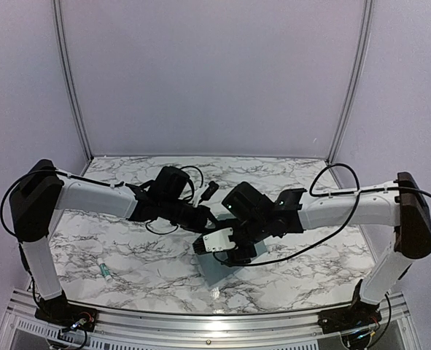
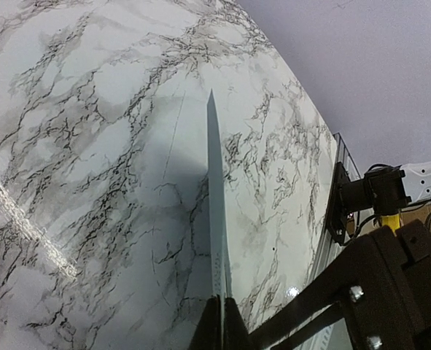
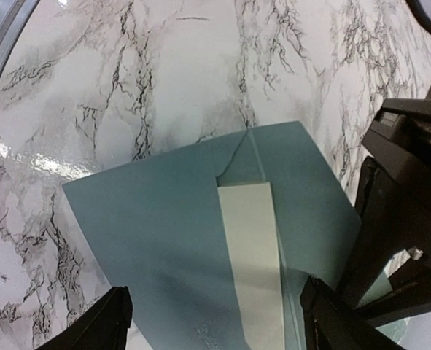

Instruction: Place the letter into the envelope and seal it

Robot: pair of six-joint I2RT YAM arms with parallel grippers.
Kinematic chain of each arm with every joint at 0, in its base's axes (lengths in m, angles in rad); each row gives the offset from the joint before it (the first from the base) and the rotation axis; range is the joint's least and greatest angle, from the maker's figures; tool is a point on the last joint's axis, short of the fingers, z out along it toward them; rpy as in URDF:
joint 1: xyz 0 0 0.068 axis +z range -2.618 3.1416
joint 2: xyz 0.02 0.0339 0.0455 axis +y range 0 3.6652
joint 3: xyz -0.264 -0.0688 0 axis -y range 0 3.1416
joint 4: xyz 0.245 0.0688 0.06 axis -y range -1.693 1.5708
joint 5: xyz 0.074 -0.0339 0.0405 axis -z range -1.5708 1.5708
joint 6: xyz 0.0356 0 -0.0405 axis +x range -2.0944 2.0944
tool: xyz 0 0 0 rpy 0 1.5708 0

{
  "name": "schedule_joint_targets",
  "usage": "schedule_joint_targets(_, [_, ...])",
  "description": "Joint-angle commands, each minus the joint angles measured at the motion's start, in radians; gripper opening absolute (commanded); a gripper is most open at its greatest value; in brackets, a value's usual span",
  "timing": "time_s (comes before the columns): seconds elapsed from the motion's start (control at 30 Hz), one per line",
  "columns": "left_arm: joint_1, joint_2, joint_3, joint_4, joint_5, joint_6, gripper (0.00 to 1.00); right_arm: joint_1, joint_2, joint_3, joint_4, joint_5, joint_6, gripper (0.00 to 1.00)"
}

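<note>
The blue-grey envelope (image 3: 157, 240) lies partly lifted over the marble table, and in the top view (image 1: 216, 275) it shows below both grippers. A cream strip of the letter (image 3: 253, 248) shows inside its opening. My right gripper (image 3: 219, 321) is open, its fingers (image 3: 106, 321) spread wide over the envelope and touching nothing; in the top view it (image 1: 233, 251) sits mid-table. My left gripper (image 2: 220, 324) is shut on the envelope's edge (image 2: 214, 204), seen edge-on as a thin blade. In the top view the left gripper (image 1: 204, 219) is just left of the right one.
A small tube-like object (image 1: 106, 271) lies on the marble table (image 1: 127, 248) at the front left. A metal rail (image 1: 200, 321) runs along the near edge. Lilac walls close the back and sides. The two arms nearly touch over the table's middle.
</note>
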Motion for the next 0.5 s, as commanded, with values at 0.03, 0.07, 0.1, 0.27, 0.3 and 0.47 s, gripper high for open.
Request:
schedule_joint_targets(0.03, [-0.001, -0.048, -0.003, 0.023, 0.023, 0.002, 0.00, 0.013, 0.046, 0.015, 0.033, 0.030, 0.002, 0.77])
schedule_joint_targets(0.07, [-0.001, -0.050, -0.003, 0.023, 0.023, 0.005, 0.00, 0.016, 0.052, 0.015, 0.029, 0.030, 0.000, 0.77])
schedule_joint_targets(0.1, [-0.001, -0.052, -0.003, 0.022, 0.022, 0.008, 0.00, 0.020, 0.059, 0.014, 0.025, 0.031, 0.000, 0.77])
schedule_joint_targets(0.27, [-0.001, -0.053, 0.000, 0.013, 0.021, 0.020, 0.00, 0.046, 0.072, 0.005, -0.002, 0.029, -0.001, 0.77])
schedule_joint_targets(0.3, [0.001, -0.053, 0.000, 0.010, 0.020, 0.023, 0.00, 0.047, 0.072, 0.003, -0.007, 0.028, 0.000, 0.77])
schedule_joint_targets(0.47, [0.002, -0.047, 0.001, 0.008, 0.019, 0.029, 0.00, 0.049, 0.069, 0.006, -0.018, 0.050, 0.006, 0.77])
